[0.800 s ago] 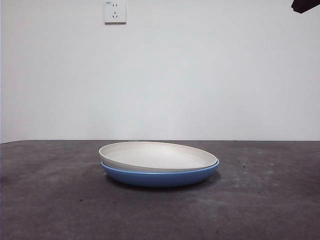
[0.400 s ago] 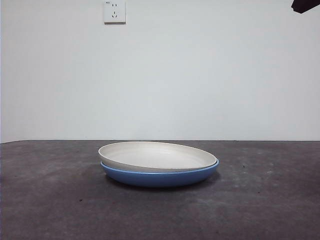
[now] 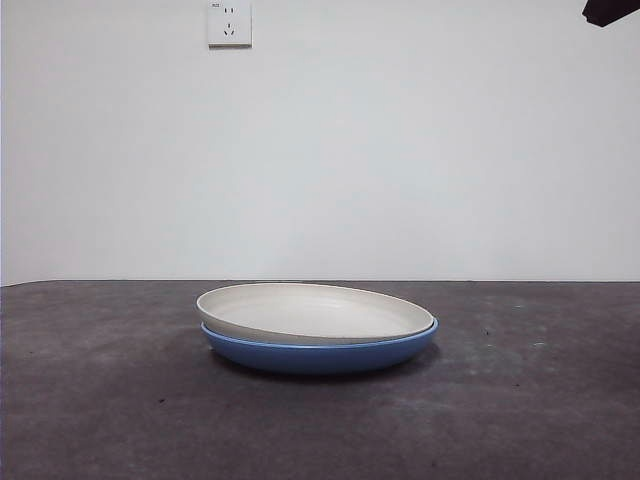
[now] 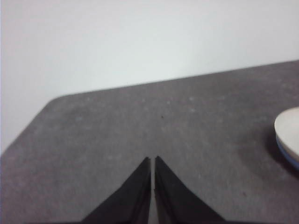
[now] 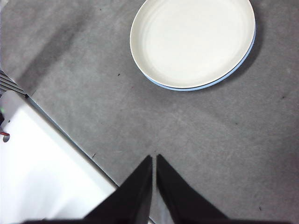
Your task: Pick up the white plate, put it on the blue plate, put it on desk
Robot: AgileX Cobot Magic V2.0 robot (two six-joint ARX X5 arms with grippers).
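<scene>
The white plate (image 3: 315, 312) rests stacked inside the blue plate (image 3: 320, 354) on the desk (image 3: 100, 400), in the middle of the front view. The right wrist view shows the white plate (image 5: 192, 42) from above, with only a thin edge of the blue plate (image 5: 205, 87) showing under it. My right gripper (image 5: 153, 158) is shut and empty, high above the desk and well away from the plates. My left gripper (image 4: 153, 160) is shut and empty over bare desk; the stacked plates' edge (image 4: 288, 133) shows at the side of its view.
A wall socket (image 3: 230, 22) sits high on the white wall. A black arm tip (image 3: 610, 10) shows at the top right corner. The desk's edge (image 5: 70, 135) and a white surface beyond it show in the right wrist view.
</scene>
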